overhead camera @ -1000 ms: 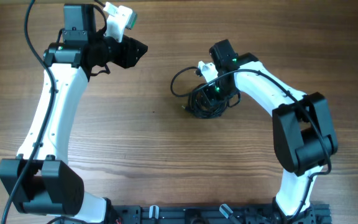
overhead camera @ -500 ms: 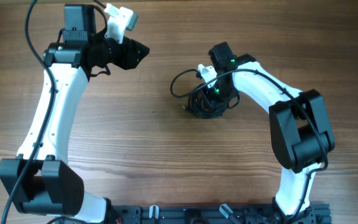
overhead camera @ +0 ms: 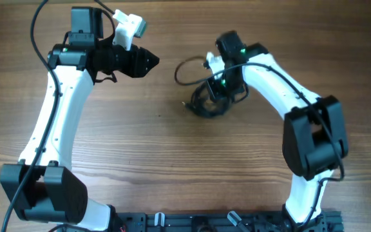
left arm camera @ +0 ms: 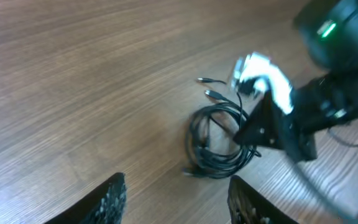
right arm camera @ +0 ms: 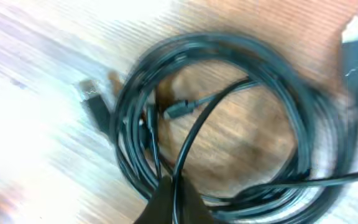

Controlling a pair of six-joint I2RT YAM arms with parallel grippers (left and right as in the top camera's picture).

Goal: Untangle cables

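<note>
Bare wooden table (overhead camera: 172, 161) spreads wide between the two arms, with open room to the left of the cables (overhead camera: 205, 104) and on their near side. The cables lie as one small coiled bundle right of centre, toward the far side and well off every edge. One loose loop (overhead camera: 178, 71) of the right arm's own camera cable shows at the coil's far left. The right gripper (overhead camera: 216, 89) stands over the bundle with its jaws clenched, and its wrist view shows a strand running into the dark fingertip (right arm camera: 169, 200), so it grasps the cables. The left gripper (left arm camera: 179, 202) hangs well apart to the left, its fingers spread with nothing between them. The wires in the coil cannot be counted, as the right wrist view is blurred. Three plug ends (right arm camera: 95, 102) show there, one cut off at the top right edge. From overhead, the right arm's wrist hides the coil's far right side.
</note>
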